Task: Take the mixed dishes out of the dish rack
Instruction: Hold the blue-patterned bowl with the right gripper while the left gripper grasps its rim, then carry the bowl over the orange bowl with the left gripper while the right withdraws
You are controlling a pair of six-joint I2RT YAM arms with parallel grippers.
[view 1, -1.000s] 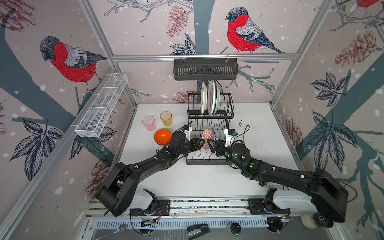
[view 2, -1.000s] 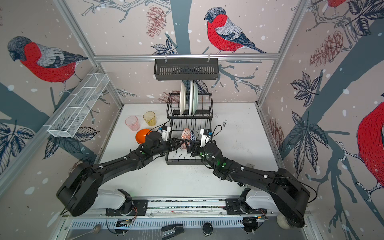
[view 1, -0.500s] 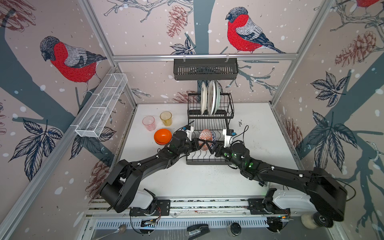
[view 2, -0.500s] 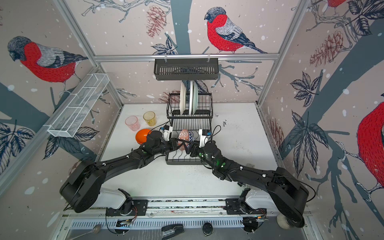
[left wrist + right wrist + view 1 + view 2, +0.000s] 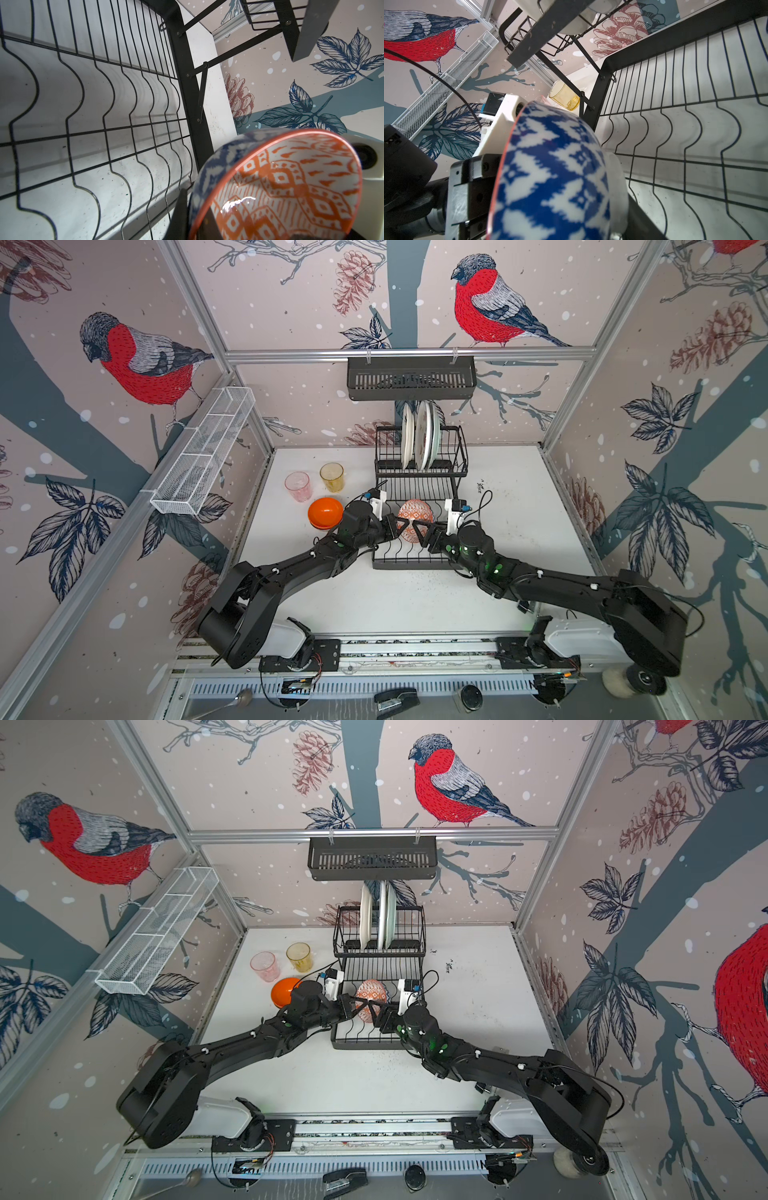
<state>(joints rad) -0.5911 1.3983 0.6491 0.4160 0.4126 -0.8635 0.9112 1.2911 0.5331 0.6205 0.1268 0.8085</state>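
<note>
A black slotted shelf basket (image 5: 410, 378) (image 5: 372, 858) is hanging by two hooks from the aluminium crossbar (image 5: 291, 355) on the back wall, in both top views. A long white mesh tray (image 5: 203, 452) is sitting along the slanted frame rail on the left wall. Wallpaper of red-breasted bullfinches (image 5: 486, 302), pinecones and dark leaves is covering the walls. The white table (image 5: 395, 601) is showing dark specks. Below its front edge, a black stapler (image 5: 395, 699), a round black object (image 5: 469, 697) and a metal spoon (image 5: 243, 697) are lying.
</note>
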